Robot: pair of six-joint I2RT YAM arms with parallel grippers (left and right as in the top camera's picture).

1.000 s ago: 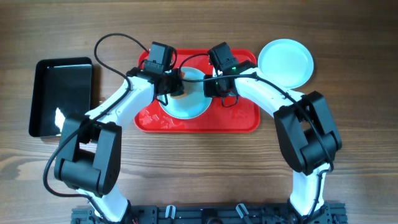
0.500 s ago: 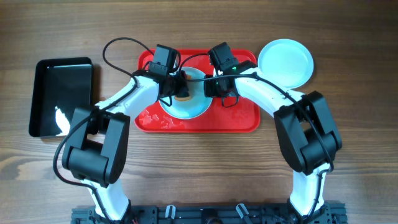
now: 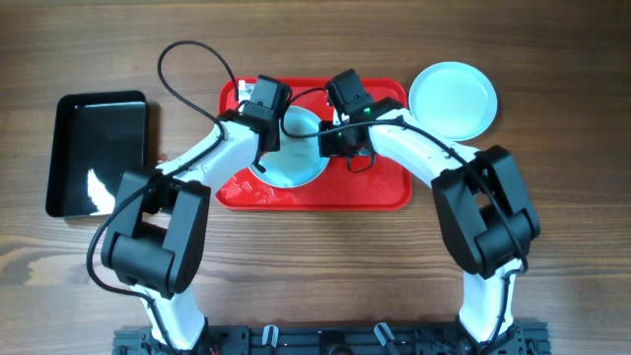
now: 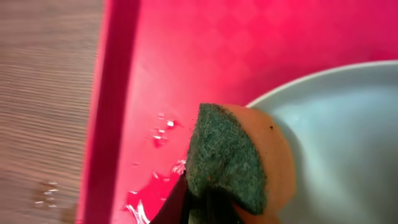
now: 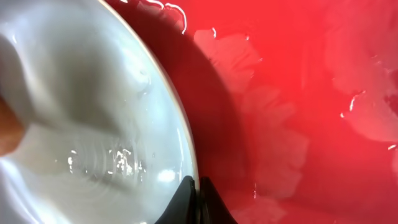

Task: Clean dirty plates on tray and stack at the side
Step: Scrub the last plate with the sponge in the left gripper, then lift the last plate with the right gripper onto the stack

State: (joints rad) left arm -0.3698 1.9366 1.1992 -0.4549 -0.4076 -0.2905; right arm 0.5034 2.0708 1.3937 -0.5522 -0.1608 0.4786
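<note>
My left pincer [image 4: 198, 202] grips a green-and-orange sponge [image 4: 230, 158] at the edge of a pale plate [image 4: 348, 143] on the red tray [image 4: 186, 56], top centre overhead. My right pincer [image 5: 192, 189] pinches that plate's rim. Upper right, beside the tray, lies another plate [image 3: 453, 100].

Seen from overhead, the 2 wrist housings cover the left gripper [image 3: 276, 128] and right gripper [image 3: 331, 138], hiding their fingertips and the plate [image 3: 296, 168] beneath them. In the left wrist view the sponge [image 4: 230, 158] masks most of the fingers, and the plate runs out of frame beyond it. In the right wrist view, an orange blur [image 5: 9, 127] left of the fingers is too soft to name.
</note>
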